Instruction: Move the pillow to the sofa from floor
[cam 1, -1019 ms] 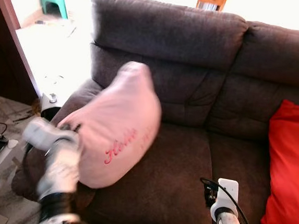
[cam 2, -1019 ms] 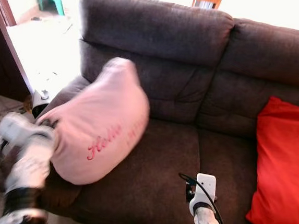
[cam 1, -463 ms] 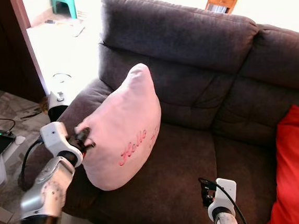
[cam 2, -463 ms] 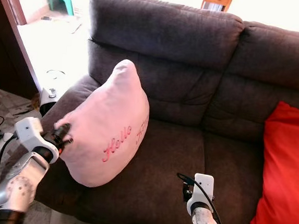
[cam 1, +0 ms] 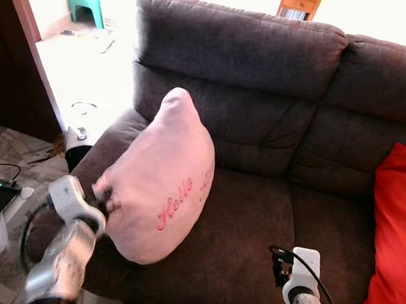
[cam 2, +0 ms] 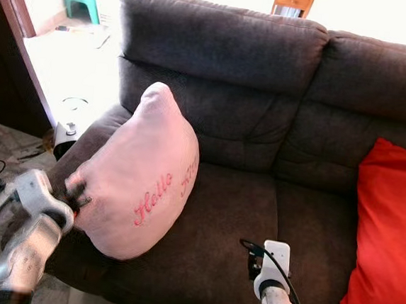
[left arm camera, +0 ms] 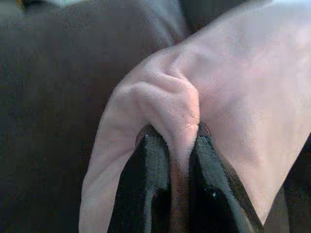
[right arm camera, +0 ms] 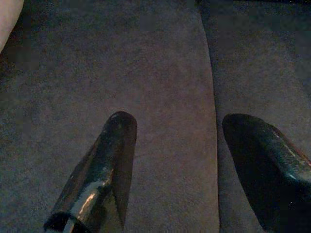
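From the head views, the pink pillow (cam 1: 161,184) stands on the sofa (cam 1: 254,220) seat at its left end, leaning near the arm. The left gripper (cam 1: 102,201) pinches its edge so it won't flop. There is one pink pillow and one red cushion (cam 1: 396,240).

In the left wrist view, two black fingers (left arm camera: 150,189) squeeze a fold of pink cloth.

In the right wrist view, the right gripper (right arm camera: 180,165) hangs spread apart over the seat, holding nothing.

Your two head views look forward and down at the sofa (cam 1: 262,129), sharing nearly all of it. Your left wrist view sits tight against the pillow (left arm camera: 233,97); your right wrist view faces the sofa seat, close above.
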